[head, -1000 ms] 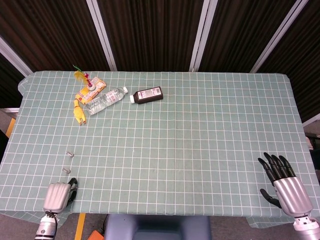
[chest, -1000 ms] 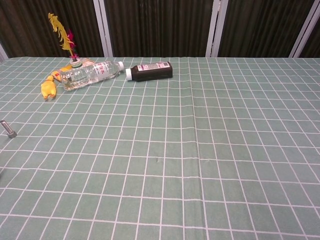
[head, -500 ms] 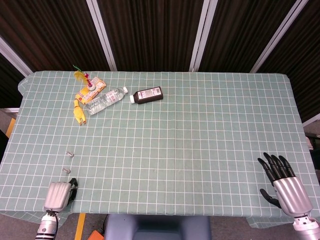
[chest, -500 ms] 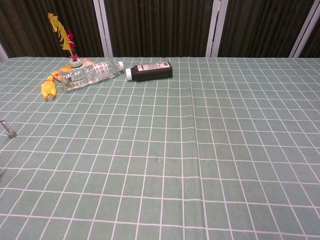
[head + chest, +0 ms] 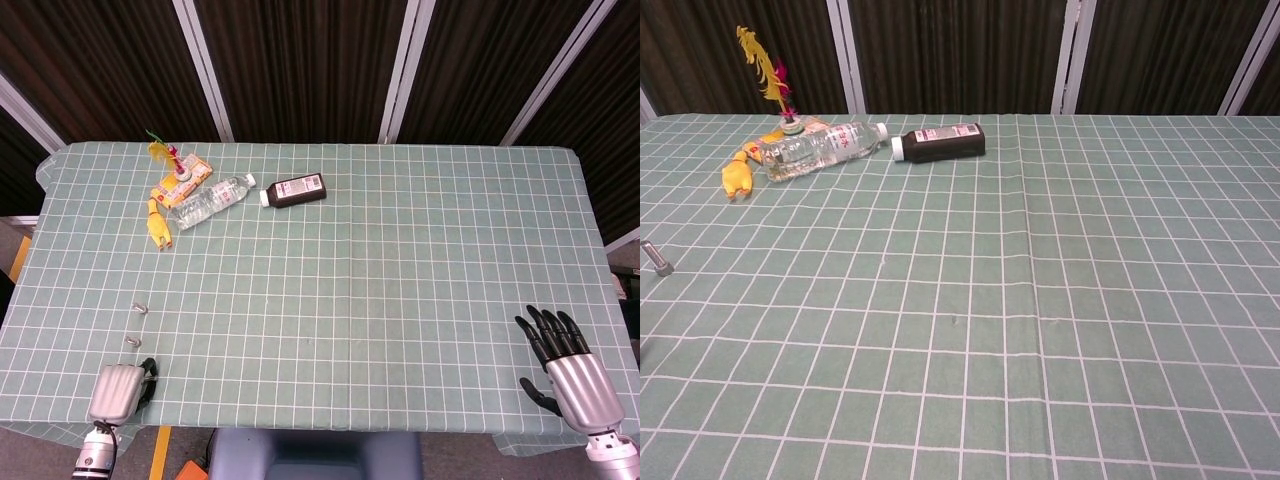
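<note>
My left hand (image 5: 120,392) lies at the table's near left corner, silver back up, dark fingers curled in and holding a small metal piece. Nearest to it are two small metal pieces (image 5: 140,308) (image 5: 132,341); one metal piece (image 5: 657,258) shows at the left edge of the chest view. My right hand (image 5: 568,370) hovers over the near right corner with its black fingers stretched out and apart, empty. Neither hand shows in the chest view.
At the far left of the green checked tablecloth (image 5: 400,280) lie a dark bottle with a white cap (image 5: 295,190) (image 5: 938,143), a clear water bottle (image 5: 208,202) (image 5: 820,148), a yellow rubber chicken (image 5: 157,224) (image 5: 736,176), a feathered toy (image 5: 768,70) and an orange packet (image 5: 185,180).
</note>
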`<state>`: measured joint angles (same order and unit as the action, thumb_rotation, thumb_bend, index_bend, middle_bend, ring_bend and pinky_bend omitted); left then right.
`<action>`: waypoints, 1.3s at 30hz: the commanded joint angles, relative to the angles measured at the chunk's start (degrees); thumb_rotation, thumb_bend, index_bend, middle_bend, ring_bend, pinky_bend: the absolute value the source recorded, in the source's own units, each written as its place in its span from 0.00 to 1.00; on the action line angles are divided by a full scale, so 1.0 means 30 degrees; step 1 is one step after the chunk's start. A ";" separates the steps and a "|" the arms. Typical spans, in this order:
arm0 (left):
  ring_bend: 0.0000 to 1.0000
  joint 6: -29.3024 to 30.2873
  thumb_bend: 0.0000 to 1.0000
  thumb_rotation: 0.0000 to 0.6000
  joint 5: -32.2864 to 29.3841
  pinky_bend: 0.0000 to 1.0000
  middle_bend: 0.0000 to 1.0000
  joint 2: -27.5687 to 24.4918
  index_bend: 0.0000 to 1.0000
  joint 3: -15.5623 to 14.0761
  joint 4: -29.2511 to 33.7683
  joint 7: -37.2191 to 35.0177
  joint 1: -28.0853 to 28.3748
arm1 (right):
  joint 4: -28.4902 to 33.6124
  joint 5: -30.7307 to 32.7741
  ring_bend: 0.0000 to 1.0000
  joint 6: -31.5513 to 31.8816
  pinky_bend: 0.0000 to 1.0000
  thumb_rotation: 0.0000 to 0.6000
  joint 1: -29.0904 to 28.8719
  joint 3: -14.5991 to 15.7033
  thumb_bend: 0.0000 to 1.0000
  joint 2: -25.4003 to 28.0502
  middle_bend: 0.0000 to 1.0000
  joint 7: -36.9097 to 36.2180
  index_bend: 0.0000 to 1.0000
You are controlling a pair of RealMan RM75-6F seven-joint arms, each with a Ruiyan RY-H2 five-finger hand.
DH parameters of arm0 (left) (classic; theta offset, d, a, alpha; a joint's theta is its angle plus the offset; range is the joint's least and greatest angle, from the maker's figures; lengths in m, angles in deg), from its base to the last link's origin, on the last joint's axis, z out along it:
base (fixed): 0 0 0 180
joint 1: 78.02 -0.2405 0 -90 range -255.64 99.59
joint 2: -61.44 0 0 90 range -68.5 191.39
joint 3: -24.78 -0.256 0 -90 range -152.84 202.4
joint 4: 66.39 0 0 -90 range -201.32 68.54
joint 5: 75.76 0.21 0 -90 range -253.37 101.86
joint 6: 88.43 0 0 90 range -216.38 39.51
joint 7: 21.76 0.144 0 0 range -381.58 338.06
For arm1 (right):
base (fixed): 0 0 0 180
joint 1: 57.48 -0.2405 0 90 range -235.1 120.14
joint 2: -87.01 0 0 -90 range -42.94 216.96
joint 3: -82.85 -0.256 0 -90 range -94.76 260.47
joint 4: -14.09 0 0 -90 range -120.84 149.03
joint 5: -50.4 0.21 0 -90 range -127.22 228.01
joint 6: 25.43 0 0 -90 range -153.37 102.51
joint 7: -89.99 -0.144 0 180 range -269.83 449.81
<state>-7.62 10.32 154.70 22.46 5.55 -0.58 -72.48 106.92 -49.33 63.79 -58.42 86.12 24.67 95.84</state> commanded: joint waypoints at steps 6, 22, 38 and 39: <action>1.00 0.0657 0.38 1.00 0.0320 1.00 1.00 -0.0348 0.54 0.0183 0.0392 -0.0987 -0.0091 | 0.0020 0.0025 0.00 -0.0059 0.00 1.00 -0.0012 0.0002 0.34 -0.0030 0.00 0.0080 0.00; 1.00 0.0628 0.38 1.00 0.0200 1.00 1.00 -0.1160 0.54 0.0207 0.1136 -0.2404 -0.0233 | 0.0039 0.0039 0.00 -0.0104 0.00 1.00 -0.0016 0.0009 0.34 -0.0061 0.00 0.0187 0.00; 1.00 0.0339 0.38 1.00 0.0245 1.00 1.00 -0.1419 0.37 0.0130 0.1417 -0.2392 -0.0146 | 0.0046 0.0034 0.00 -0.0087 0.00 1.00 -0.0011 0.0012 0.34 -0.0063 0.00 0.0164 0.00; 1.00 0.0341 0.38 1.00 0.0265 1.00 1.00 -0.1436 0.37 0.0125 0.1447 -0.2385 -0.0141 | 0.0044 0.0034 0.00 -0.0083 0.00 1.00 -0.0012 0.0010 0.34 -0.0059 0.00 0.0155 0.00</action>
<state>-6.59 11.10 150.41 22.85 9.87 -7.74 -72.91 107.06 -49.22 63.54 -58.45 86.15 24.49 96.31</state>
